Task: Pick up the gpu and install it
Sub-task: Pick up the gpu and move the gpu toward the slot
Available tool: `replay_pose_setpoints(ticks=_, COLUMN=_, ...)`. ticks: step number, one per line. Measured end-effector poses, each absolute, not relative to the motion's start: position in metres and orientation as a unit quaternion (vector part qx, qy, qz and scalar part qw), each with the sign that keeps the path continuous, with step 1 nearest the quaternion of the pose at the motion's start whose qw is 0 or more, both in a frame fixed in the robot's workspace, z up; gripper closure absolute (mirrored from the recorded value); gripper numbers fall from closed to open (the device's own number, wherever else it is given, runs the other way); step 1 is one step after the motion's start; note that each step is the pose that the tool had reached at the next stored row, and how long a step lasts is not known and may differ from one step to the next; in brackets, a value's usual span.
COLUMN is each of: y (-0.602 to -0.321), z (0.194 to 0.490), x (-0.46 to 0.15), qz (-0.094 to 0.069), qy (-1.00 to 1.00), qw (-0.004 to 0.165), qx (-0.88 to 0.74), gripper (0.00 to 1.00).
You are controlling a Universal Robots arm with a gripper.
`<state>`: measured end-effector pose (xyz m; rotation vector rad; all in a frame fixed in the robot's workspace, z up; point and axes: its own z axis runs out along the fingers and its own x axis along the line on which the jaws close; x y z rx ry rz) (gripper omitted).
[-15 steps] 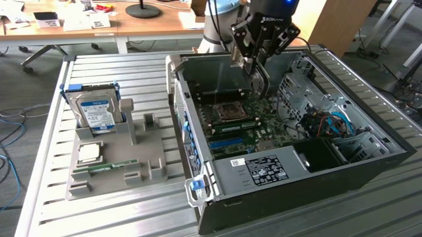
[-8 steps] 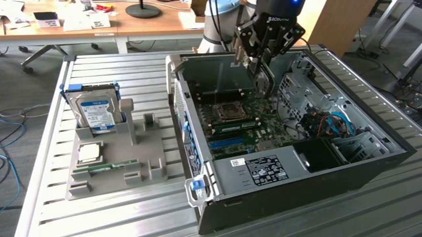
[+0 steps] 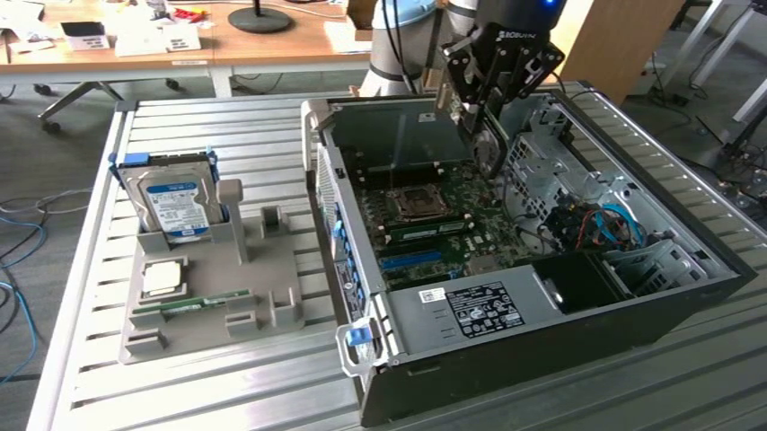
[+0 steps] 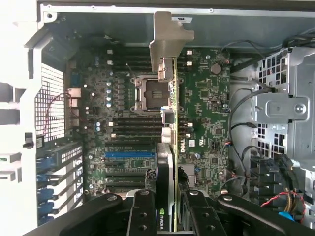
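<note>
Exterior view: an open computer case (image 3: 671, 296) lies on its side on a slatted metal table (image 3: 84, 377), and the gripper (image 3: 486, 126) reaches down into it.
Writing on gripper: white letters on its black body read ROBOTIQ.
Writing on gpu: in the wrist view a green NVIDIA mark shows on the gpu (image 4: 165, 167), low on its black side between the fingers (image 4: 142, 214).
Writing on motherboard: a DELL mark (image 4: 189, 142) is printed on the green motherboard (image 4: 206, 98), just beside the card.
Other labels: a white sticker (image 3: 480, 310) is on the metal box inside the case, its print too small to read. A hard drive (image 3: 176, 202) with a blue label stands in a gray holder (image 3: 204, 269), well apart from the case.
Jaws: pinching the gpu from both flat sides.
Gpu position: edge-on and upright between the jaws, over the motherboard inside the case. Its silvery bracket (image 4: 170, 39) is at the end away from the fingers, toward the case wall.
Contact with board: none.
</note>
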<state>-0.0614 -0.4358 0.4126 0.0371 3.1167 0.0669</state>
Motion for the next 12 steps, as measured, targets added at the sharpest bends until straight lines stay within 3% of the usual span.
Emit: replay_pose_setpoints(ticks=12, y=-0.436, z=0.413, x=-0.046, qz=0.021, qy=1.0, qw=0.012, qx=0.012, gripper=0.73)
